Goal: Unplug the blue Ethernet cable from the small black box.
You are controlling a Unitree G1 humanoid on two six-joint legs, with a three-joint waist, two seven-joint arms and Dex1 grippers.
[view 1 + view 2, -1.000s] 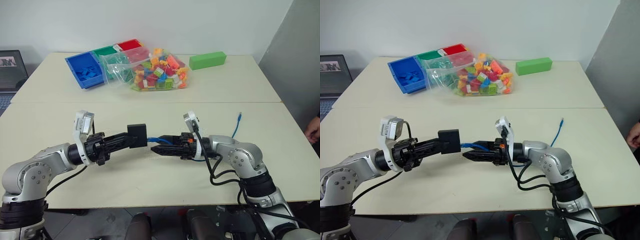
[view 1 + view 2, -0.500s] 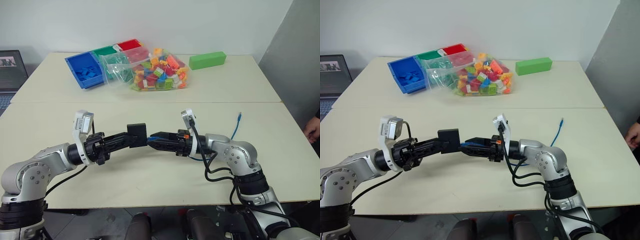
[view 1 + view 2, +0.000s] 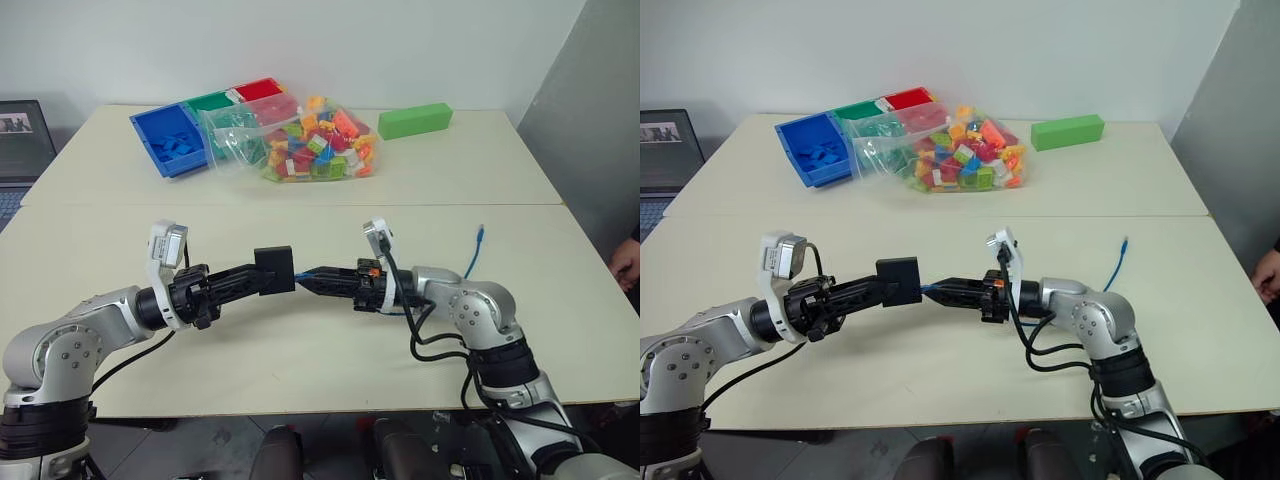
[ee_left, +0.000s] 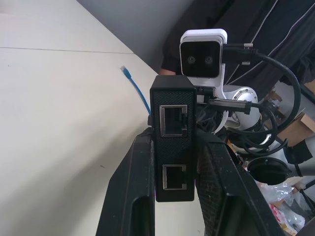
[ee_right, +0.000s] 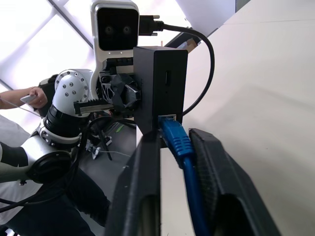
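The blue Ethernet cable (image 5: pixel 176 139) sits plugged into the small black box (image 3: pixel 274 270), held above the table (image 3: pixel 300 350). The left gripper (image 3: pixel 252 281) clamps the box. The right gripper (image 3: pixel 308 281) pinches the cable by its plug.

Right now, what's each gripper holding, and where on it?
Left gripper clamps the small black box by its sides. Right gripper pinches the blue Ethernet cable at its plug.
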